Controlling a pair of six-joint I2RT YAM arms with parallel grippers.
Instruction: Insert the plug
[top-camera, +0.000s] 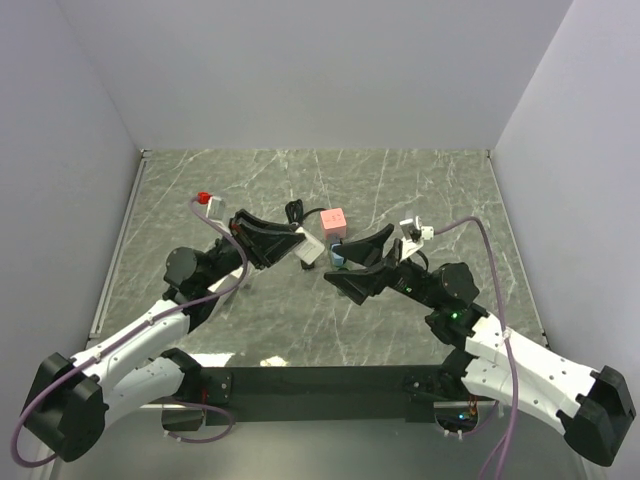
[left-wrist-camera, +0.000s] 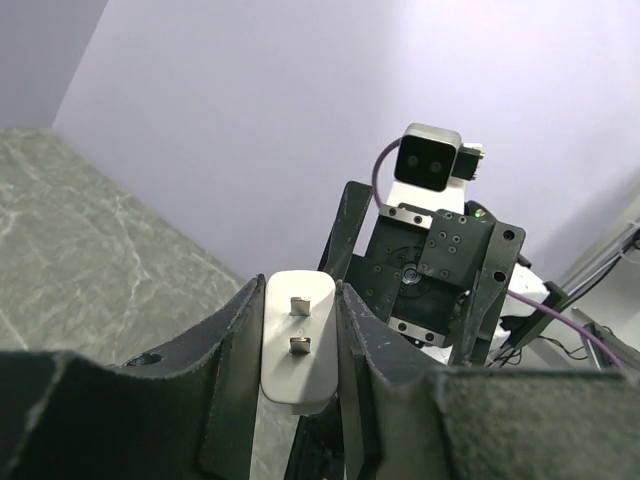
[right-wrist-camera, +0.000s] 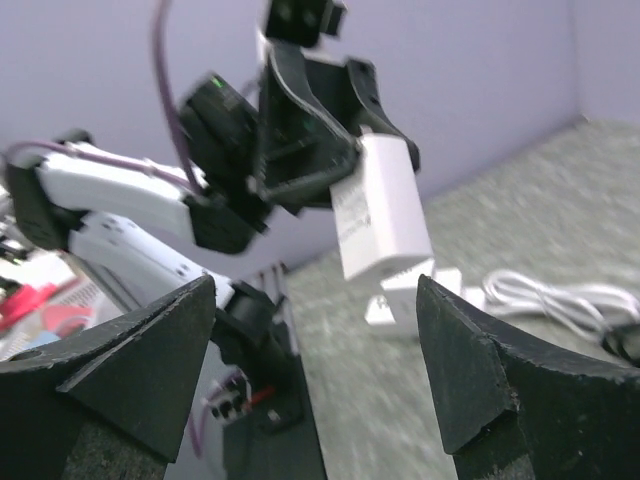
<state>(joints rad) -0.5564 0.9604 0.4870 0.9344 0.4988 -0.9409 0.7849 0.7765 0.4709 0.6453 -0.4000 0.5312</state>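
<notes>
My left gripper (left-wrist-camera: 300, 287) is shut on the white plug (left-wrist-camera: 298, 340), whose two metal prongs face the left wrist camera. From above, the plug (top-camera: 306, 250) hangs above the middle of the table at the left gripper (top-camera: 292, 244). My right gripper (top-camera: 340, 263) faces it from the right and stands open, close to the plug without touching. The right wrist view shows the open right gripper (right-wrist-camera: 315, 290) with nothing between its fingers. It also shows the held plug (right-wrist-camera: 385, 205) ahead, above a small white block (right-wrist-camera: 420, 300) on the table.
A pink cube (top-camera: 334, 222) lies just behind the grippers, beside a black coiled cable (top-camera: 295, 212). A small blue object (top-camera: 338, 257) sits by the right fingertips. A red-tipped piece (top-camera: 204, 198) sits on the left arm. A white cable (right-wrist-camera: 550, 295) runs along the table.
</notes>
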